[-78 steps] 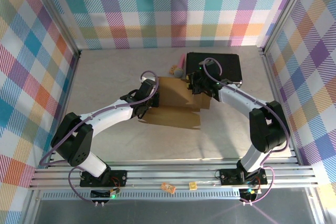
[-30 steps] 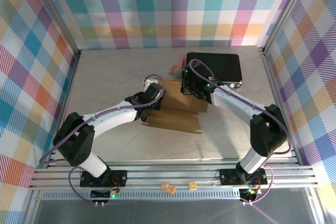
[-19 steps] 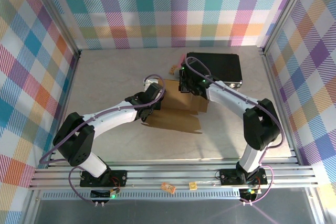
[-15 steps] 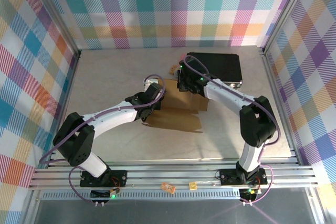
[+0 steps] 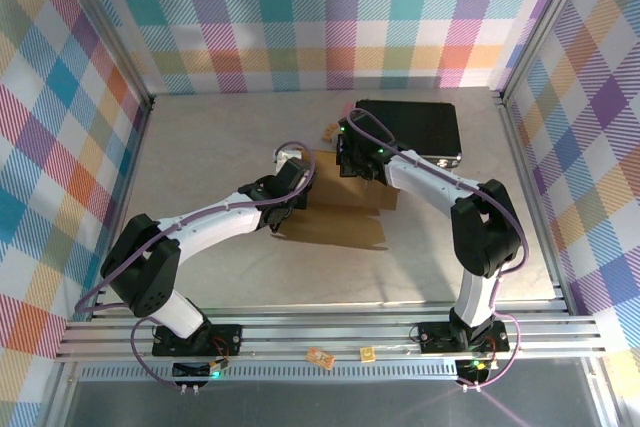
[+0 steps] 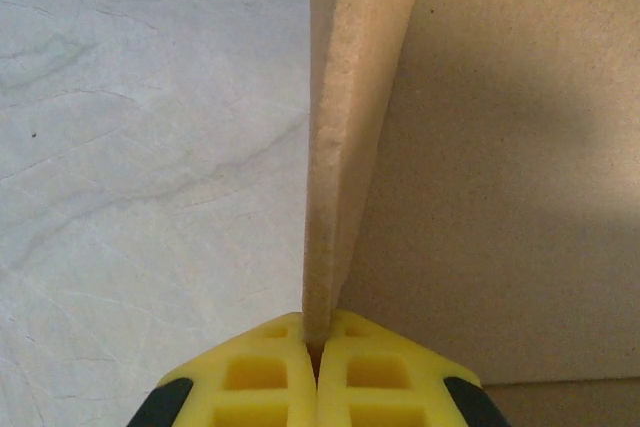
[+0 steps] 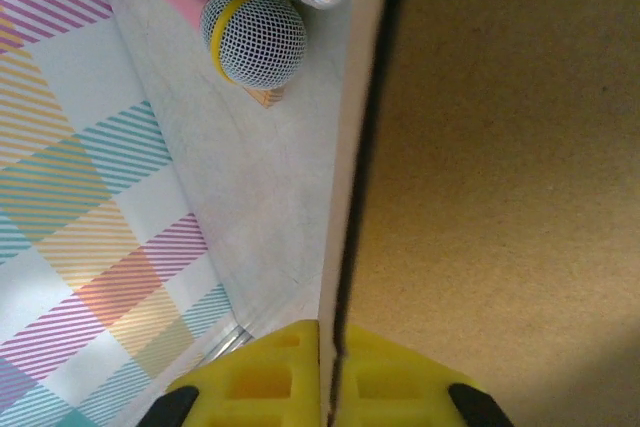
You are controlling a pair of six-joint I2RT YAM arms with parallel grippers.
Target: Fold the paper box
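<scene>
On pale tabletop (image 5: pixel 210 147), paper box (image 5: pixel 345 202), plaid walls (image 5: pixel 300 17)

"What carries everything here?"

"A pale beige surface (image 5: pixel 200 167), faintly veined like stone."

"And what lies on it?"

"Around the middle of the frame there's a brown cardboard box (image 5: pixel 340 229), partly folded. Its near panel rests on the surface. In the upper right a black case (image 5: pixel 420 127) lies flat, close behind the cardboard's far right corner."

"Anything smaller?"

"A toy microphone (image 7: pixel 254 35) with a mesh head, a yellow band and a pink handle lies on its side, just left of the case."
</scene>
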